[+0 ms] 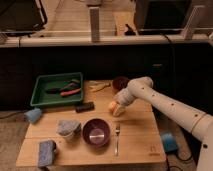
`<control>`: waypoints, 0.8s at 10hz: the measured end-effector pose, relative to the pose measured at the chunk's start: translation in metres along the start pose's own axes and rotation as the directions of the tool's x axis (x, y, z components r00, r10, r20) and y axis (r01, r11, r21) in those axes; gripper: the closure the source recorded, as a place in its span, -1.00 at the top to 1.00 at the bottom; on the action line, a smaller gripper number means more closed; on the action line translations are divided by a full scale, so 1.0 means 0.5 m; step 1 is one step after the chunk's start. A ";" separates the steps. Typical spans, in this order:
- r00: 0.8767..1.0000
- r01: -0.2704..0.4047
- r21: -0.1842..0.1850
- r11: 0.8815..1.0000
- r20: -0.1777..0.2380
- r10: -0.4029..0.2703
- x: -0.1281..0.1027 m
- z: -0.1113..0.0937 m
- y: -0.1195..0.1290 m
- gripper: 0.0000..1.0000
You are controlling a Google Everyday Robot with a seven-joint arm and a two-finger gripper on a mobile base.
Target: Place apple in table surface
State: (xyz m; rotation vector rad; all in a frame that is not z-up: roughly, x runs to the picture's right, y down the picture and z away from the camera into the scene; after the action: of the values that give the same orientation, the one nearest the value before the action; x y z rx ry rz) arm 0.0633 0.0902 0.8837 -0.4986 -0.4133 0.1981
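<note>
Apple (113, 106) is sitting at the claw (118, 107), at the worktop (135, 135) middle, above the maroon bowl (96, 131) and fork (117, 138).

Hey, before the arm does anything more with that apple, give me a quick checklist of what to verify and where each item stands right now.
1. Apple at the gripper: ok, it is at the arm's tip, at the table's middle.
2. Grip secure: cannot tell, the jaws are hidden.
3. Bare wood on the table surface below and right of the apple: ok.
4. Maroon bowl and fork away from the apple: ok, both lie nearer the front edge.
5. Black object left of the apple: ok, apart.
6. Apple touching the wood: cannot tell.
</note>
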 end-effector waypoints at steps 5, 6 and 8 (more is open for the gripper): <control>0.997 0.073 -0.104 0.992 0.020 -0.071 -0.023 0.014 -0.011 0.60; 0.996 0.093 -0.125 0.988 0.019 -0.091 -0.033 0.011 -0.009 0.60; 0.991 0.130 -0.159 0.979 0.016 -0.129 -0.043 0.004 -0.003 0.60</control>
State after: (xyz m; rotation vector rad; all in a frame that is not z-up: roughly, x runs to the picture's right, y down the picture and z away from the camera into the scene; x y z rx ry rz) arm 0.0432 0.0839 0.8788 -0.6268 -0.4682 0.0400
